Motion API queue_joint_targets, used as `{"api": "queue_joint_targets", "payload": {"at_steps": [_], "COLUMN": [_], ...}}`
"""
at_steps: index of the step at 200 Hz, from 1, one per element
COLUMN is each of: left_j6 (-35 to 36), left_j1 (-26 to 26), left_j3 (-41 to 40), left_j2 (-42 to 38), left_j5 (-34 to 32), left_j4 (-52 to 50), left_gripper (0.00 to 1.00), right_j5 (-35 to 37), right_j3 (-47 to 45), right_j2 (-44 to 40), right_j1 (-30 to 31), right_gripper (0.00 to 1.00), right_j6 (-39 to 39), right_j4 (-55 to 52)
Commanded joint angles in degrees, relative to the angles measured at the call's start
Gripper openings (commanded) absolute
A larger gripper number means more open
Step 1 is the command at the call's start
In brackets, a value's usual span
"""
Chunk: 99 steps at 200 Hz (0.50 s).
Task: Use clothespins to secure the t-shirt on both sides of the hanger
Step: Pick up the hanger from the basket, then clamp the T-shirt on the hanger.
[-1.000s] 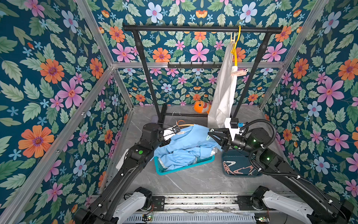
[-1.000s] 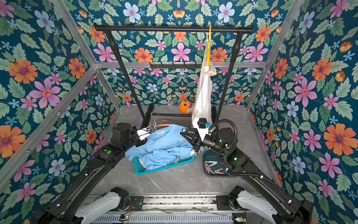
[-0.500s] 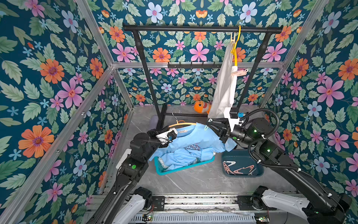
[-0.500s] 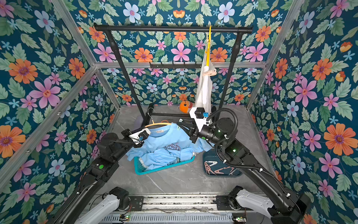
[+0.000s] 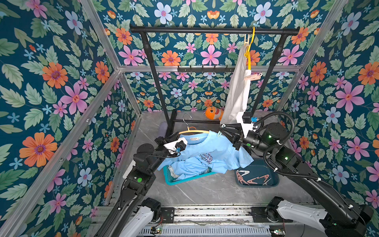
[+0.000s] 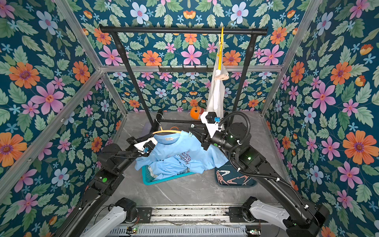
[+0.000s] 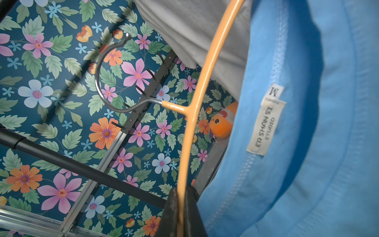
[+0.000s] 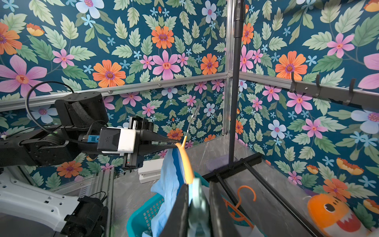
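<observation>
**Pegging the t-shirt's right shoulder to the hanger**

The pale green clothespin (image 8: 198,197) is pinched in the right hand (image 5: 222,129) at the 2 o'clock corner of the blue t-shirt (image 5: 207,151). Its tip is at the end of the orange hanger (image 5: 192,132), where the cloth folds over; whether its prongs straddle both is hidden. The left hand (image 7: 180,195) is clenched on the hanger's other arm, at 10 o'clock from the collar, above the table (image 5: 205,192). The shirt's lower part trails into the teal basket (image 5: 184,178) at 6 o'clock. I judge the peg should go on square across the hanger arm, deep enough to bite wire and cloth together, with the left hand bracing. Spare clothespins (image 5: 252,178) lie in the tray (image 5: 274,180) at 4 o'clock.
</observation>
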Motion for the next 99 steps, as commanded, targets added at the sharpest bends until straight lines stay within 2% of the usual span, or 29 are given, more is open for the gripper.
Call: {"api": "queue_joint_targets", "payload": {"at_steps": [1,59,99], "left_j6": [-1.45,-2.72,-3.05], "left_j1": [-0.04,-0.04,-0.04], "left_j3": [0.7,0.91,0.14], "left_j2": [-0.13,0.04,-0.29], "left_j5": [1.35,1.66,1.55], "left_j4": [5.12,6.5,7.97], "left_gripper": [0.0,0.0,0.0], "right_j5": [-1.39,-1.7,-1.14], "right_j3": [-0.08,-3.05,-5.41], "right_j2": [-0.52,-1.16,-0.9], "right_j1": [0.02,0.02,0.03], "right_gripper": [0.0,0.0,0.0], "right_j6": [0.45,2.77,9.06], "right_j4": [-0.75,0.72,6.47]}}
